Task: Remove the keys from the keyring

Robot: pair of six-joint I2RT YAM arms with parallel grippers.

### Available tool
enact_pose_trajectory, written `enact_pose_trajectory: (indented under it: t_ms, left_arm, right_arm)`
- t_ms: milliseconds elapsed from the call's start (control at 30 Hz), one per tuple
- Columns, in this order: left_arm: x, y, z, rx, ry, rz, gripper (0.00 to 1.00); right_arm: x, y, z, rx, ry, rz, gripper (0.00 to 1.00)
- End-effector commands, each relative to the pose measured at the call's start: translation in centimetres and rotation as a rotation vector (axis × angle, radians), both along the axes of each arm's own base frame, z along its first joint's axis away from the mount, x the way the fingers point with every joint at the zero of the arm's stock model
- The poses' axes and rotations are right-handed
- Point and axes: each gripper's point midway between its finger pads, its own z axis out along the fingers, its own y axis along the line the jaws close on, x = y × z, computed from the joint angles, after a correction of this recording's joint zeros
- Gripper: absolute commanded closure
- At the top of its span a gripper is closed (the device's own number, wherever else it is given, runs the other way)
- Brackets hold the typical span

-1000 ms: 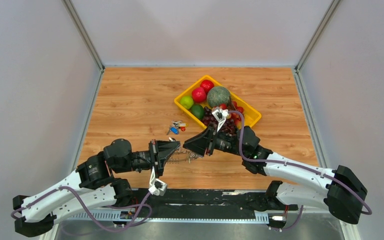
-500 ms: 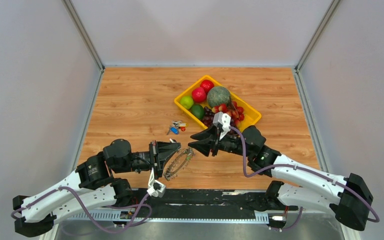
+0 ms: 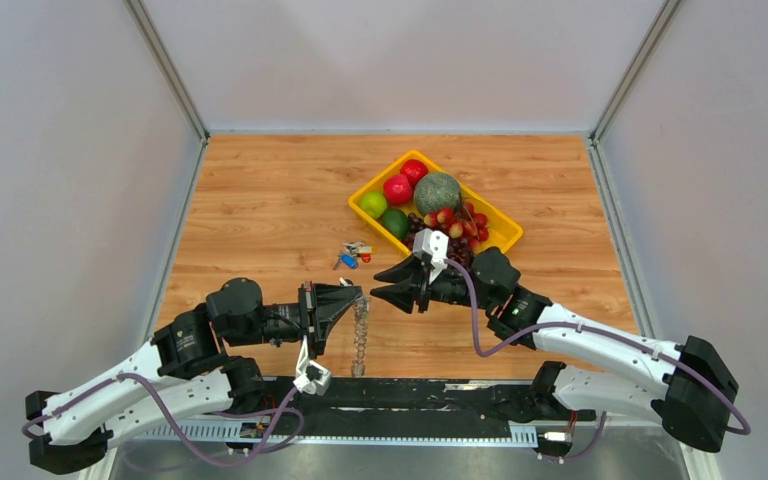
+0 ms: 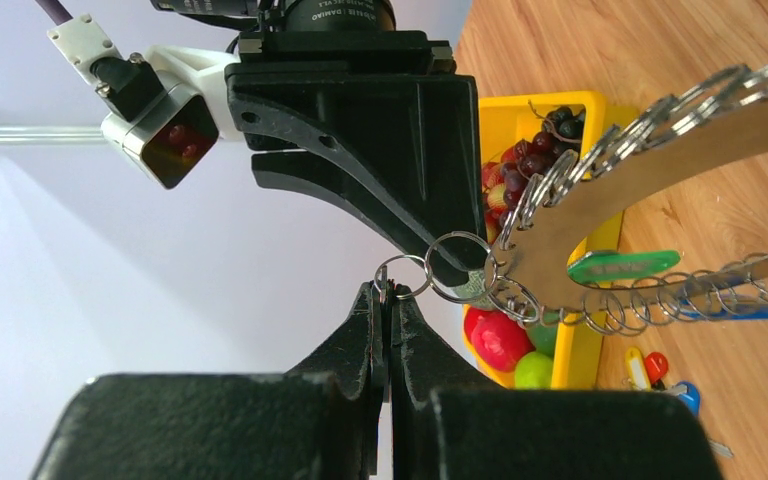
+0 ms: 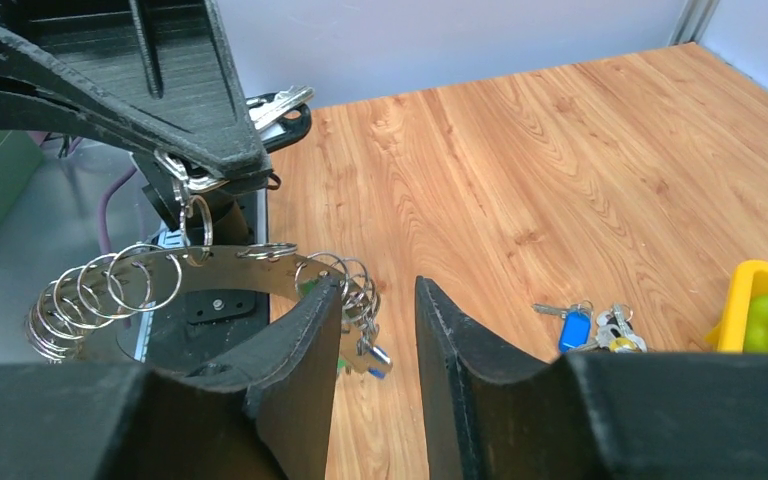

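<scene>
Left fingers (image 4: 370,335) pinch one keyring (image 4: 660,150) carrying seemingly two keys (image 4: 620,267), green-capped and blue-capped; right fingers (image 5: 442,330) stand parted.

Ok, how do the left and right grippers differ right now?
The left gripper is shut, pinching a small ring on the keyring, which dangles from it; the right gripper is open, gripping nothing. The left gripper bears the keyring's weight; the right gripper merely hovers beside it. Both are black, pointing toward each other.
</scene>
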Motion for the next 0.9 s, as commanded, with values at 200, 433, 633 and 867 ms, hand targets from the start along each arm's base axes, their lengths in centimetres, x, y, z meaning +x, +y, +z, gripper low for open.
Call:
enact_pose_trajectory:
  t_ms: [200, 433, 633, 867]
  left_arm:
    - [-0.6, -0.1, 3.3, -0.089, -0.055, -0.032, 1.00]
    - [-0.4, -0.1, 3.2, -0.087, -0.057, -0.020, 1.00]
    - [-0.3, -0.1, 3.2, -0.089, -0.058, -0.019, 1.00]
    - [-0.4, -0.2, 3.2, -0.090, -0.057, -0.023, 1.00]
  right_arm:
    - [-2.6, -0.8, 2.2, 0.054, -0.052, 0.105, 0.64]
    - [-5.1, -0.7, 1.4, 0.046, -0.014, 0.154, 0.65]
    - [-6.9, 0.0, 0.9, 0.061, 0.020, 0.186, 0.65]
    - [-7.9, 2.1, 1.6, 0.068, 0.021, 0.204, 0.65]
